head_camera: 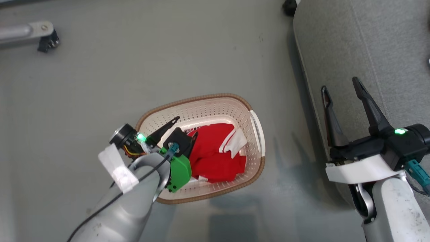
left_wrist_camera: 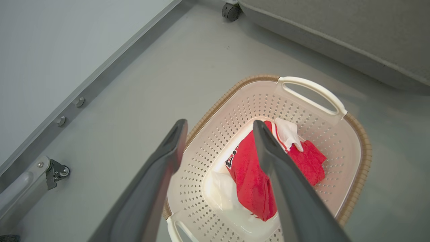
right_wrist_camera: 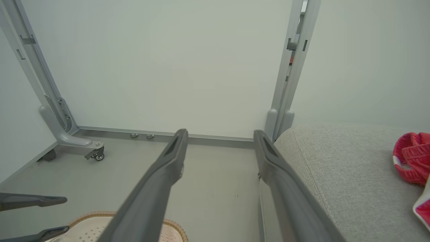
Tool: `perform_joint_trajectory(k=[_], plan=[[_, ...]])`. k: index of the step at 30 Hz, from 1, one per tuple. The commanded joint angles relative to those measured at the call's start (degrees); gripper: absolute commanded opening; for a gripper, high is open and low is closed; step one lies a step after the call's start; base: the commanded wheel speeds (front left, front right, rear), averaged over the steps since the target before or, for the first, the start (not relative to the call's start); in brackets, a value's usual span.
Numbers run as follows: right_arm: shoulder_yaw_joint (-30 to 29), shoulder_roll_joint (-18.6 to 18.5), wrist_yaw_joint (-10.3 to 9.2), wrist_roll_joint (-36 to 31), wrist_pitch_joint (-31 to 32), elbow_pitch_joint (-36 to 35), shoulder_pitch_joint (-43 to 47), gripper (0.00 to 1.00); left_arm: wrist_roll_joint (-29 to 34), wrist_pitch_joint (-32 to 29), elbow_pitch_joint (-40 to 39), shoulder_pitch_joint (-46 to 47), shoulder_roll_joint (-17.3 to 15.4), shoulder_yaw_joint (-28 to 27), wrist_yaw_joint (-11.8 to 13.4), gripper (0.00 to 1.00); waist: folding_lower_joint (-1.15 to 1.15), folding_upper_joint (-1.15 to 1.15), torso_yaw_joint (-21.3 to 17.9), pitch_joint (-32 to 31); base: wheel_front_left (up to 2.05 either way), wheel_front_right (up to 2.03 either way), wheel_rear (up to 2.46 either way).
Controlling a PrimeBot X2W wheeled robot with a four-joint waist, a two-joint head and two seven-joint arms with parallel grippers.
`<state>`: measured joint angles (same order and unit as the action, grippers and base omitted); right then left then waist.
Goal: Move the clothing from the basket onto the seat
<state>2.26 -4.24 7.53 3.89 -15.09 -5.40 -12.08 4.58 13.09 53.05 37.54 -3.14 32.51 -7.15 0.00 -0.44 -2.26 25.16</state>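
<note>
The left end effector (left_wrist_camera: 220, 123) hangs over the cream basket (head_camera: 208, 111) with its two dark fingers spread wide and nothing between them. The basket stands on the grey floor (head_camera: 134, 67), just beside the grey seat (head_camera: 369, 40). A red garment (head_camera: 215, 151) with white trim lies crumpled on the basket's bottom, towards the handle on the seat's side. In the left wrist view it shows behind one of the fingers, with black lettering along one fold. The right end effector (head_camera: 340, 84) is likewise released and empty, its fingers apart above the seat's rounded near edge and well away from the basket. Further along the cushion lies a second red garment (right_wrist_camera: 411, 158) – bunched up, with a strip of white at its edge. A grey metal frame on a caster (head_camera: 47, 40) stands on the floor, well apart from the basket.
</note>
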Motion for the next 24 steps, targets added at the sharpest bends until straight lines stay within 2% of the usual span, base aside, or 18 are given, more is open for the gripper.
perform_joint_trajectory(k=[1, 8, 16, 24], plan=[[0.0, 0.1, -0.08, -0.3, -0.1, -0.4, -1.8, 1.0, 0.8, -0.7, 2.1, 3.3, -0.3, 1.2, -0.3, 1.0, 0.0, 0.44, -2.0, 12.8, 0.0, 0.0, 0.0], [0.0, 0.8, -0.08, 0.2, -0.1, -0.9, -6.3, 1.0, 0.2, -4.7, 12.2, 12.5, 0.1, 9.4, -0.3, 1.0, 0.0, 0.44, -4.6, 20.1, 0.0, 0.0, 0.0], [0.5, 1.3, -0.08, 1.4, -0.1, -1.9, -8.3, 1.0, -3.2, -4.3, 15.6, 16.7, 0.1, 18.1, -0.3, 1.0, 0.0, 0.44, -6.7, 25.0, 0.0, 0.0, 0.0], [1.2, 1.3, -0.08, 3.1, -0.1, -3.0, -9.4, 1.0, -4.6, -5.1, 18.7, 20.7, -0.6, 22.8, -0.3, 1.0, 0.0, 0.44, -7.1, 28.9, 0.0, 0.0, 0.0]])
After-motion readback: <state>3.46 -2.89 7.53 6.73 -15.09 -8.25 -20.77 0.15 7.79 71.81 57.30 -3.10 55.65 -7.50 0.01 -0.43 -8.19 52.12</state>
